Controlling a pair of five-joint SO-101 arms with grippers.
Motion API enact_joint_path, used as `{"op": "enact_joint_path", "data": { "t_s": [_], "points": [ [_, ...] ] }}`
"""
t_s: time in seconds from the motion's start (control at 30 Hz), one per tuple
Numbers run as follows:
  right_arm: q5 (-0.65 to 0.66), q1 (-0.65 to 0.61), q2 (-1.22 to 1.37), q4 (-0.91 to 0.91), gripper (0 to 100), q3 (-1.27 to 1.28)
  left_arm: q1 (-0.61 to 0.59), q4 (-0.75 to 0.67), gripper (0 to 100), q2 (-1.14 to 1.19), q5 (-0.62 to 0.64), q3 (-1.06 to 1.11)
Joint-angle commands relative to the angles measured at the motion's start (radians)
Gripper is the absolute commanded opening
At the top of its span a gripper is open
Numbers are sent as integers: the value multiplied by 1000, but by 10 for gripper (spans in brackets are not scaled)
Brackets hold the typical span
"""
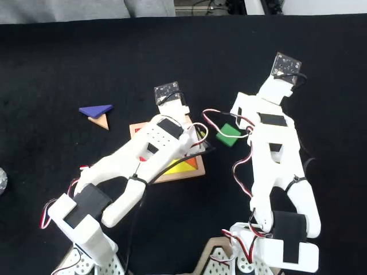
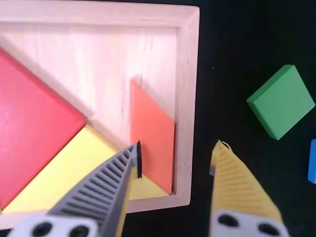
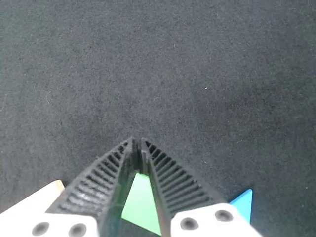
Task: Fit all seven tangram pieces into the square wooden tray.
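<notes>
The square wooden tray [image 2: 187, 98] holds a red triangle [image 2: 34, 143], a yellow triangle [image 2: 74, 173] and an orange parallelogram [image 2: 153, 143] lying against one wall. My left gripper [image 2: 177, 148] is open astride that wall, with the grey finger [image 2: 106, 182] over the parallelogram's edge and the yellow finger [image 2: 234, 182] outside the tray. In the high view the left gripper [image 1: 198, 140] is at the right side of the tray [image 1: 172, 175]. A green square [image 1: 228, 135] [image 2: 281, 101] lies on the cloth beside it. My right gripper [image 3: 137, 145] is shut on nothing over bare cloth.
A dark blue triangle [image 1: 96, 110] and a tan triangle [image 1: 100, 121] lie together at the left of the table. A light blue piece [image 3: 242, 201] [image 2: 312, 160] rests near the green square [image 3: 140, 202]. The right arm [image 1: 275, 149] stretches past the green square.
</notes>
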Motion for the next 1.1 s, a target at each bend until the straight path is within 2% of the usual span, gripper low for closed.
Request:
{"op": "enact_joint_path", "data": {
  "t_s": [0.0,0.07,0.13,0.2,0.33,0.43,0.57,0.9,1.07],
  "points": [
    [9,6,-48,-18,11,-1,-64,114,238,-68,5,-67],
    [9,6,-48,-18,11,-1,-110,204,238,-123,-26,-97],
    [9,6,-48,-18,11,-1,-154,232,238,-172,-94,-111],
    [9,6,-48,-18,11,-1,-183,178,238,-183,-117,-93],
    [9,6,-48,-18,11,1,-193,-72,238,-115,-123,19],
    [9,6,-48,-18,11,2,-222,-190,238,-71,-124,68],
    [9,6,-47,-18,11,-1,-225,-198,238,-66,-169,73],
    [9,5,-47,-20,11,-1,-122,-206,236,-52,-172,79],
    [11,-11,-47,-20,11,-1,-122,-265,173,34,-172,59]
  ]
}}
